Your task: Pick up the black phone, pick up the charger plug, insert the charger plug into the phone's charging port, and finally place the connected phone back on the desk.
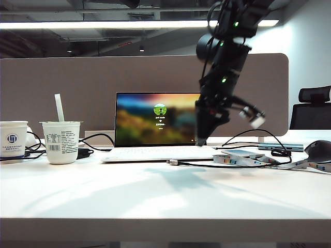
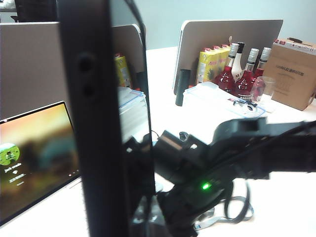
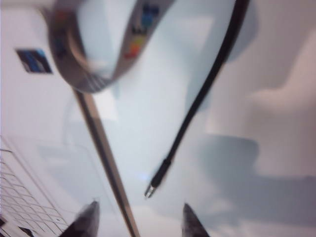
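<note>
White desk (image 1: 155, 196) under strip-lit office ceiling, backed by a grey-beige partition (image 1: 77, 88).

Two paper cups (image 1: 61, 142) stand near the desk's left edge, one open laptop (image 1: 155, 126) at the back centre, one lanyard (image 1: 269, 163) toward the right edge. The left gripper (image 2: 140, 197), clamped shut, holds the black phone (image 2: 91, 118) upright and off the desk. The right gripper (image 3: 140, 219), its jaws well apart and empty, hangs over the charger plug (image 3: 150, 190), which lies on the desk beside the laptop's front edge.
</note>
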